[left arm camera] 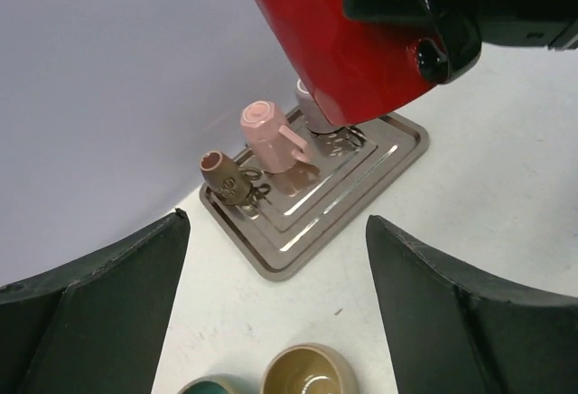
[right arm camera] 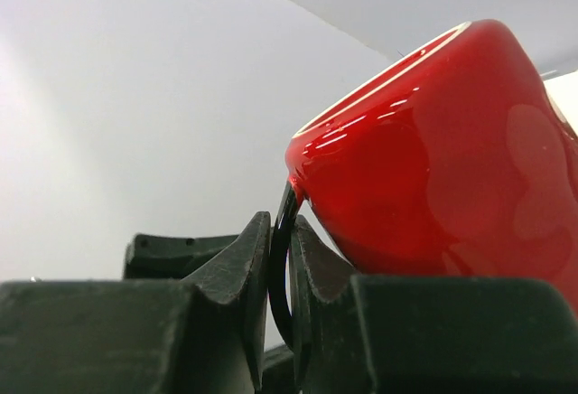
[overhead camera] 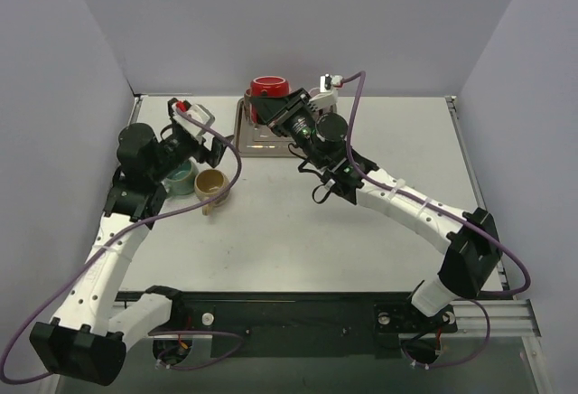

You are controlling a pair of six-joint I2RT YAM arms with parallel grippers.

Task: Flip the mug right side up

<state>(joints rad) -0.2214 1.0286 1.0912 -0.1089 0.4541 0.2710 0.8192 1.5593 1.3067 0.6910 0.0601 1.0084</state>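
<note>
The red mug (overhead camera: 269,89) (left arm camera: 352,51) (right arm camera: 442,159) hangs in the air over the back of the metal tray (overhead camera: 262,144), its mouth facing down and slightly tilted. My right gripper (overhead camera: 276,112) (right arm camera: 282,258) is shut on the mug's thin black handle (right arm camera: 280,267), pinched between both fingers. My left gripper (overhead camera: 209,147) (left arm camera: 277,220) is open with nothing between its fingers. It hovers at the left of the table above a tan mug (overhead camera: 210,183) (left arm camera: 312,371) and a teal mug (overhead camera: 183,177) (left arm camera: 212,385), both mouth up.
On the tray (left arm camera: 298,251) stand an upside-down pink mug (left arm camera: 269,132) and a small brown mug (left arm camera: 221,175); another pale mug (left arm camera: 312,109) is partly hidden behind the red one. Grey walls close in the back and sides.
</note>
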